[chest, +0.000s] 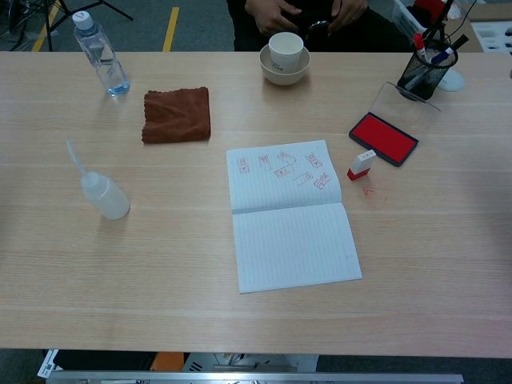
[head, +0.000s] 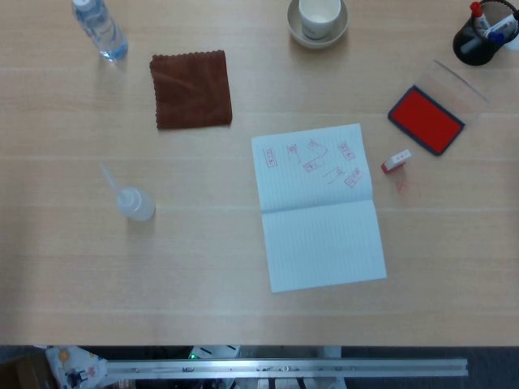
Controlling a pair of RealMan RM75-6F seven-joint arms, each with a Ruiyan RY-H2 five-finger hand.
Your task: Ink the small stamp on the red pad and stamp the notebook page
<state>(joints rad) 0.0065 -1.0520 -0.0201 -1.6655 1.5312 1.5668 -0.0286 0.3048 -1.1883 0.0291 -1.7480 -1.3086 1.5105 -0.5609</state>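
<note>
The small stamp (head: 396,161) (chest: 361,164), white with a red base, stands on the table just right of the open notebook (head: 319,206) (chest: 291,214). The notebook's upper page carries several red stamp marks (head: 322,161) (chest: 284,166). The red ink pad (head: 426,120) (chest: 383,138) lies open to the right of the stamp, its clear lid (chest: 404,100) behind it. A faint red smudge (head: 401,185) marks the table below the stamp. Neither hand shows in either view.
A brown cloth (head: 191,89) lies at the back left, near a water bottle (head: 99,28). A squeeze bottle (head: 132,202) lies at the left. A cup in a bowl (head: 318,19) sits at the back, a pen holder (head: 478,34) at the back right.
</note>
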